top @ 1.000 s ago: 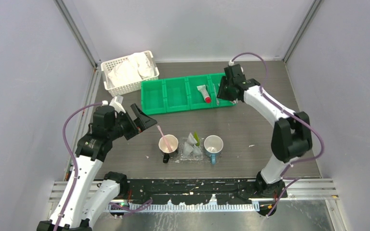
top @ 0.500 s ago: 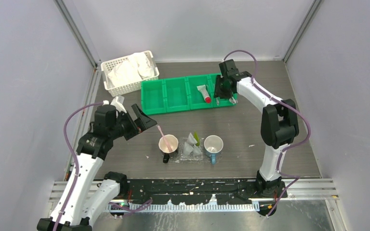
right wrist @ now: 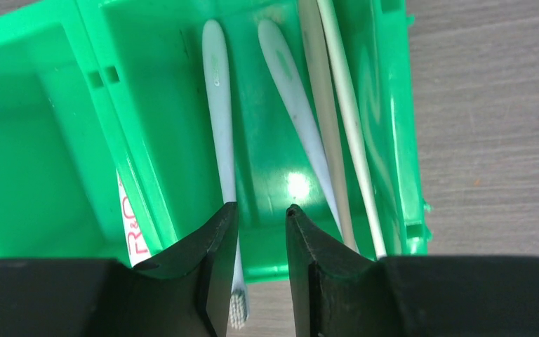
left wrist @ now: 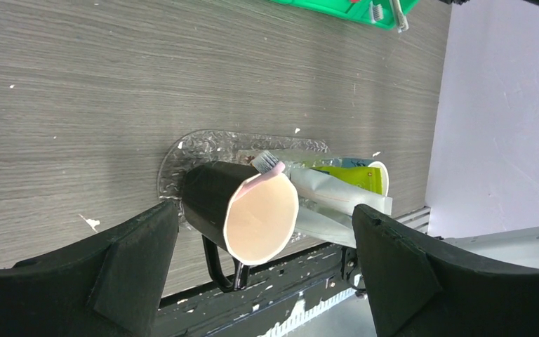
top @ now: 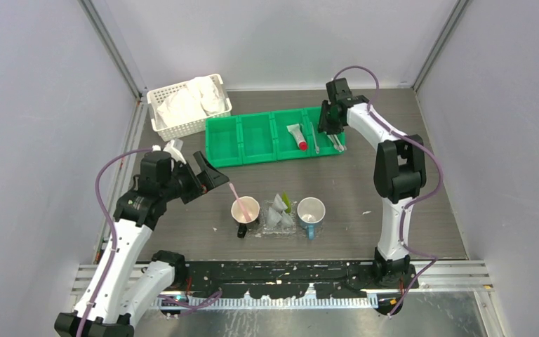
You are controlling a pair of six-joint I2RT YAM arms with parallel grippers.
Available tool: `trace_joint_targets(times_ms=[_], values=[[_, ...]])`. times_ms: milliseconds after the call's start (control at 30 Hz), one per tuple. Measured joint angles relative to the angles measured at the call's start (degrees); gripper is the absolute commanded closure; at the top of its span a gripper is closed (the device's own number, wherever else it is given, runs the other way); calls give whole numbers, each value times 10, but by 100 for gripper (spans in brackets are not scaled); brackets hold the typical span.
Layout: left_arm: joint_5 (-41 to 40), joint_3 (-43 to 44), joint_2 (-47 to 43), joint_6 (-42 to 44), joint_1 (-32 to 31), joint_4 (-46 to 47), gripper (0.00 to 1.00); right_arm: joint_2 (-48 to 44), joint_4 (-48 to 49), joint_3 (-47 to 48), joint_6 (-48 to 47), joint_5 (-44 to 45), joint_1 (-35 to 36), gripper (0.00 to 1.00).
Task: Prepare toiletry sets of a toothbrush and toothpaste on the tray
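Note:
The clear tray [top: 263,230] holds a black mug [top: 245,210] with a pink toothbrush [top: 233,191] in it, a blue-handled mug [top: 311,210], and a white tube [top: 276,208] and a yellow-green tube [top: 288,203] between them. My left gripper [top: 205,175] is open and empty, left of the black mug [left wrist: 242,214]. My right gripper [right wrist: 261,217] hangs over the right end compartment of the green bin [right wrist: 393,105], jaws narrowly open around nothing. A pale toothbrush [right wrist: 217,105] runs under its left finger [right wrist: 214,253]. Several more toothbrushes [right wrist: 295,105] lie beside it.
A white tube with a red cap [top: 296,135] lies in the neighbouring compartment of the green bin [top: 242,139]. A white lattice basket [top: 186,105] with cloths stands at the back left. Grey walls close in the table on three sides.
My right arm has swung its wrist round and drawn the gripper back over the bin's right end compartment. The left arm and the tray's contents have not moved.

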Motion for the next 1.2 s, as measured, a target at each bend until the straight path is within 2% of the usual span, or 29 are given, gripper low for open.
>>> trace_joint_targets(times_ms=[633,1200], values=[[-6,0,16,21,1,0,5,101,-52,126,-38,40,-2,66],[-6,0,19,25,8,0,5,129,-78,170,-52,50,-22,66]])
